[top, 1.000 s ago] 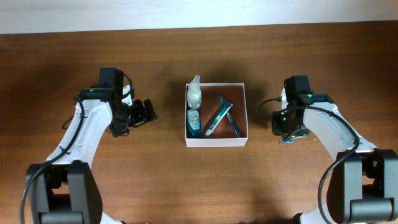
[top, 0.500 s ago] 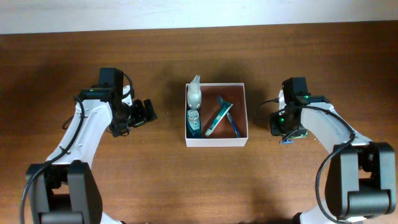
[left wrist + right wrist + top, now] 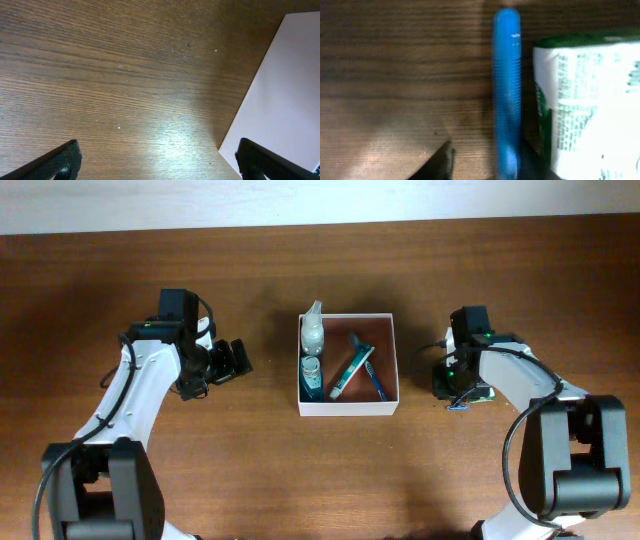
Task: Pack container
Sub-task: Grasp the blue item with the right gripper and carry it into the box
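So, bench: it is carrying everything, and the container is sitting at its middle, between my two arms.
Container: it is lying open-topped and already holding a spray bottle, a tube and a few smaller pieces. The right part of its floor is looking freest, so I am planning any drop there.
Left tool: its fingers are standing spread wide over bare wood, gripping nothing, just beside the container's left wall. I am judging it best parked there, clear of the box.
Right tool: it is hanging low to the right of the container, fingers apart and pinching nothing. One finger is showing left of the blue handle with wood between them. The other seems to be sitting in the dark gap on the handle's far side, though I cannot be sure.
Green-and-white packet: it is lying just beside the handle. Whether they are touching I cannot tell, and I am treating it as the thing most likely to get dragged along.
Blue handle: ribbed and slim, it is running lengthwise up the wrist view, and I am taking it as the pick in hand. I am aiming to centre the fingers on its ribbed stretch, close across its narrow width, then lift straight up before swinging over the container wall.
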Controlling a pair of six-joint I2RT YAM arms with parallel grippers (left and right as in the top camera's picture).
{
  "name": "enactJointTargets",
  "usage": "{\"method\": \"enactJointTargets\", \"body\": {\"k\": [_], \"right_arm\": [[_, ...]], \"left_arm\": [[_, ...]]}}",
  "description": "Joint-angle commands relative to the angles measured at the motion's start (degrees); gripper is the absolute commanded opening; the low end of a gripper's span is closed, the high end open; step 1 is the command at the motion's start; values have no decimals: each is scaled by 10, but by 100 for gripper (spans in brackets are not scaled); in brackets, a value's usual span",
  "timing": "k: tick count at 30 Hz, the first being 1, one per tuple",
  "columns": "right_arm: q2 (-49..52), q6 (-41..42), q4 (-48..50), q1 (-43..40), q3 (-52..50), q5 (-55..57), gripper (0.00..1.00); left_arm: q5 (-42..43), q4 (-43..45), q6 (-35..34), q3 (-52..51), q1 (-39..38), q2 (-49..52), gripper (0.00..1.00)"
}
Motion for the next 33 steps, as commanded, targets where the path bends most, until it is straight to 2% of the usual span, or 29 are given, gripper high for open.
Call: {"method": "enactJointTargets", "body": {"k": [1, 3, 10, 17, 22, 27, 33], "right_arm": [[23, 1, 0, -4, -3, 1, 20], [25, 3, 0, -4, -3, 1, 12], [23, 5, -14, -3, 11, 1, 4], [7, 5, -116, 12, 114, -3, 4], [-17, 9, -188, 64, 213, -30, 4], [-22, 55, -212, 117, 264, -34, 4], [-22, 99, -202, 172, 266, -34, 4]], "left_arm": [[-2, 0, 3, 5, 0, 7, 99], [-2, 0, 3, 5, 0, 7, 99], [-2, 0, 3, 5, 0, 7, 100], [-2, 0, 3, 5, 0, 7, 99], [-2, 0, 3, 5, 0, 7, 99], [-2, 0, 3, 5, 0, 7, 99], [-2, 0, 3, 5, 0, 7, 99]]}}
